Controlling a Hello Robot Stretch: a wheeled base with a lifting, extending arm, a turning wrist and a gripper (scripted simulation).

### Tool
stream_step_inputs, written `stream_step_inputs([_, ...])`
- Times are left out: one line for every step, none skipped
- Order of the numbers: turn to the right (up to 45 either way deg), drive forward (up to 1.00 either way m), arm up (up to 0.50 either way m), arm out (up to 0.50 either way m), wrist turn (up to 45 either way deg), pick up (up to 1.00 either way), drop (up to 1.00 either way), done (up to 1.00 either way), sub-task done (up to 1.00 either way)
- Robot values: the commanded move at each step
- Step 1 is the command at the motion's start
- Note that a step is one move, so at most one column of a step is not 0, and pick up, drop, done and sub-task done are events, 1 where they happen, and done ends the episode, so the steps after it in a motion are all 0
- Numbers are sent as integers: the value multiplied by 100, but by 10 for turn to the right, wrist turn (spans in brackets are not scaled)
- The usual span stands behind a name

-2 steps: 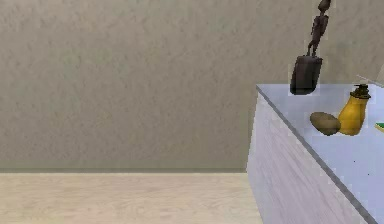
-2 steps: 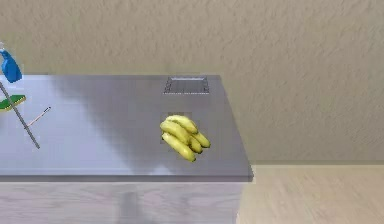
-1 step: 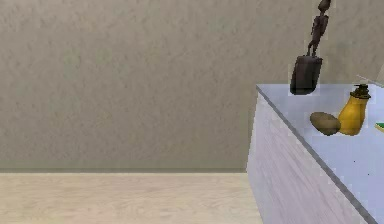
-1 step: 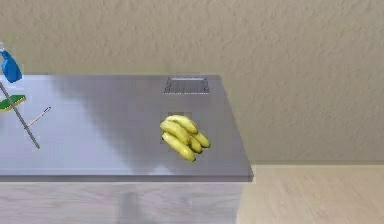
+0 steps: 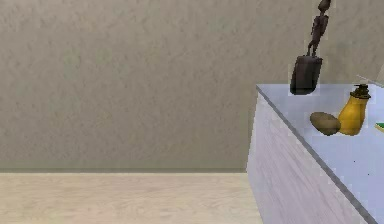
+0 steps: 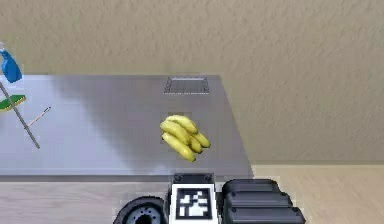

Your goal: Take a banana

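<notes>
Arm side view: banana bunch [image 6: 185,137] toward the tabletop's [image 6: 100,110] near edge; tool [image 6: 143,212] below it, state cannot be told. Forward view: statue [image 5: 310,55], yellow bottle [image 5: 353,112].

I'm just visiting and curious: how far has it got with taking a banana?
Done: the robot looks parked alongside the grey counter, with the bunch of bananas lying on it in the arm side view. In hand: the arm's marked end sits at the bottom edge, short of the bunch. Left: reaching out, taking hold of a banana and lifting it off the counter.
</notes>
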Motion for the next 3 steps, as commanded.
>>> stream_step_inputs([0, 0, 0, 22, 0, 0, 0, 0, 0])
stream_step_inputs([0, 0, 0, 0, 450, 0, 0, 0, 0])
stream_step_inputs([0, 0, 0, 0, 450, 0, 0, 0, 0])
